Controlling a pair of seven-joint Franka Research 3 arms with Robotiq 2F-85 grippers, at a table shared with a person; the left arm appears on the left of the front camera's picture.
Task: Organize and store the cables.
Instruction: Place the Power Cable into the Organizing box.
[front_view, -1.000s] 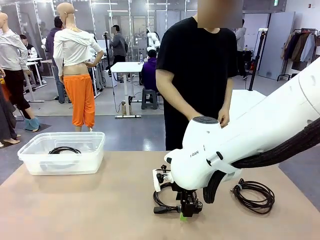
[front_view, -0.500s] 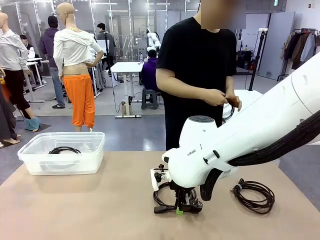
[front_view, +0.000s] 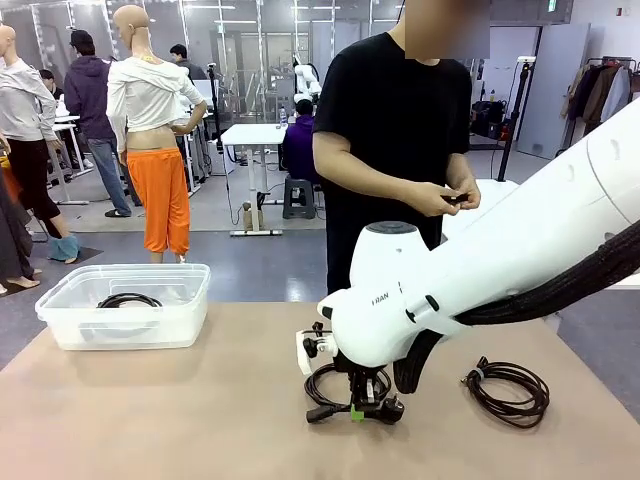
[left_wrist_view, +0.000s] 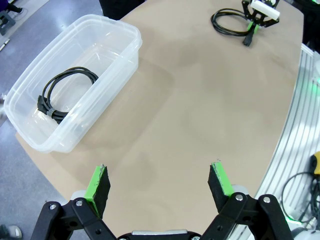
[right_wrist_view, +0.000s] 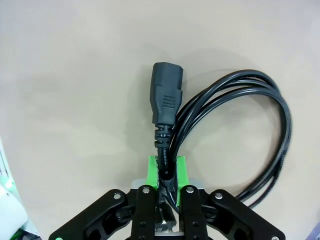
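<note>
The right pincer (right_wrist_view: 167, 170) is pinching the thick cord (right_wrist_view: 250, 95) just behind its plug, over the middle of the bench. It is probably gripping there because the stiff neck gives a firm hold for carrying the cord to the one bin (front_view: 120, 325) at the far left corner. The left pincer (left_wrist_view: 160, 182) is hanging spread and empty above the bench. Three cables are showing: this cord, a binned coil (left_wrist_view: 67, 92), and a loose coil (front_view: 510, 390) lying near the right edge.

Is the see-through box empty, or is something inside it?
Not empty. One coiled black cable lies on the bottom of the clear box.
</note>
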